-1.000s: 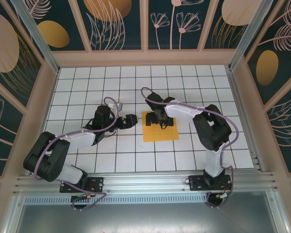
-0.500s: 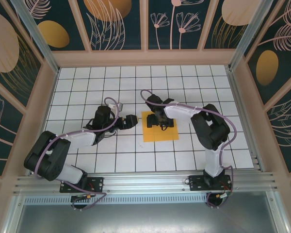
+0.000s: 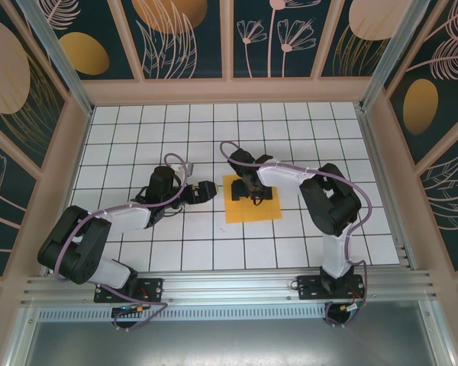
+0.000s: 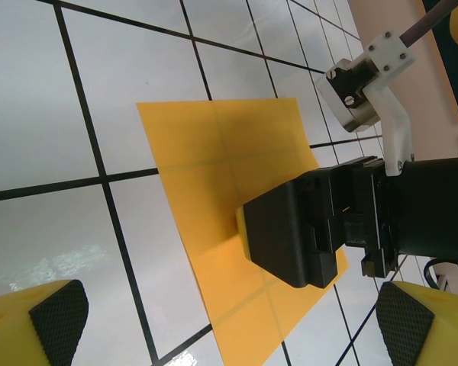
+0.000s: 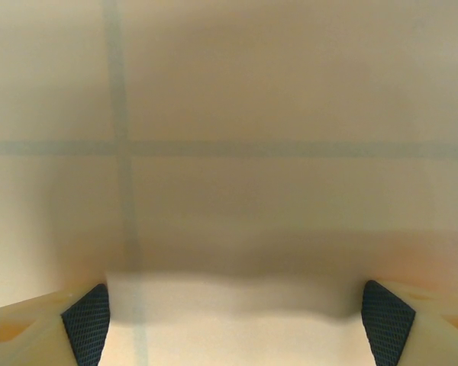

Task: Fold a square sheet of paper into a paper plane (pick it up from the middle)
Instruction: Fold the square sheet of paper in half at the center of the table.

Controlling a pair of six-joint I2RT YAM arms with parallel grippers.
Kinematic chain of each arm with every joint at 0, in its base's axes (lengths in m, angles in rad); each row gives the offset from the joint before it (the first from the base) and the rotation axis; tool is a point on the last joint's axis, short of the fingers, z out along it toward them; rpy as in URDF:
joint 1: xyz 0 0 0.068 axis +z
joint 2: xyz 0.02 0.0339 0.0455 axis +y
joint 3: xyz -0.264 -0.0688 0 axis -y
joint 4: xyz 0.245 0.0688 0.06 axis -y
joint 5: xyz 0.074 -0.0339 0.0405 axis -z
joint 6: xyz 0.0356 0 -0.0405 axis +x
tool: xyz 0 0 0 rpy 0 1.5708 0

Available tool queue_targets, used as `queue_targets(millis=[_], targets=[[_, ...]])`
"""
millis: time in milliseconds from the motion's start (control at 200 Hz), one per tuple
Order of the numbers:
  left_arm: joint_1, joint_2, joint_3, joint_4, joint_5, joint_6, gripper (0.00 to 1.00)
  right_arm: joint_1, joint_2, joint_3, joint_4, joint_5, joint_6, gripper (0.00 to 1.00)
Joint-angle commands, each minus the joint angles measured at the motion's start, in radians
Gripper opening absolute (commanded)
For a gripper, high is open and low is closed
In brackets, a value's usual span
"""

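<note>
The square sheet of paper (image 3: 252, 211) lies flat and bright orange on the white grid table, about two tiles wide, with grid lines showing through it (image 4: 214, 160). My right gripper (image 3: 253, 191) points straight down on the sheet's middle, its black body (image 4: 305, 229) touching the paper. In the right wrist view the paper (image 5: 237, 114) is very close and blurred, with the right gripper (image 5: 237, 324) open and its pads (image 5: 88, 320) far apart on the sheet. A low pale ridge of paper runs between them. My left gripper (image 3: 208, 189) hovers open just left of the sheet, its left gripper (image 4: 229, 328) fingers wide with nothing between them.
Pink frame walls (image 3: 382, 152) with dark floral panels enclose the table on three sides. A metal rail (image 3: 229, 286) with both arm bases runs along the near edge. White tiles (image 3: 137, 130) lie open around the sheet.
The right gripper's jaws have drawn slightly inward on the sheet, and its arm has shifted a little left. The left arm and the sheet have stayed put.
</note>
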Motion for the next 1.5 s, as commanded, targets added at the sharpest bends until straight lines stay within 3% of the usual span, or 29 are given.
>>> queue_targets(millis=[0,270,520,761,941,1216,1496], targets=[[-0.004,0.003,0.02,-0.01,0.009,0.022,0.99,0.007,0.102,-0.043,-0.057,-0.002,0.017,0.87],[-0.003,0.004,0.024,-0.011,0.008,0.023,0.99,0.007,0.085,-0.024,-0.066,0.006,0.007,0.8],[-0.003,-0.004,0.026,-0.019,0.006,0.023,0.99,0.006,-0.005,0.018,-0.08,0.019,0.002,0.57],[-0.003,-0.013,0.031,-0.028,-0.011,0.025,0.99,-0.001,-0.117,-0.015,-0.035,-0.004,0.006,0.47],[-0.003,-0.019,0.036,-0.031,-0.019,0.023,0.99,-0.014,-0.216,-0.066,0.055,-0.089,0.002,0.45],[-0.003,-0.049,0.04,-0.035,-0.012,0.013,0.99,-0.102,-0.393,-0.262,0.4,-0.426,0.069,0.45],[-0.003,-0.047,0.047,-0.019,0.046,-0.006,0.99,-0.168,-0.43,-0.463,0.599,-0.51,0.134,0.46]])
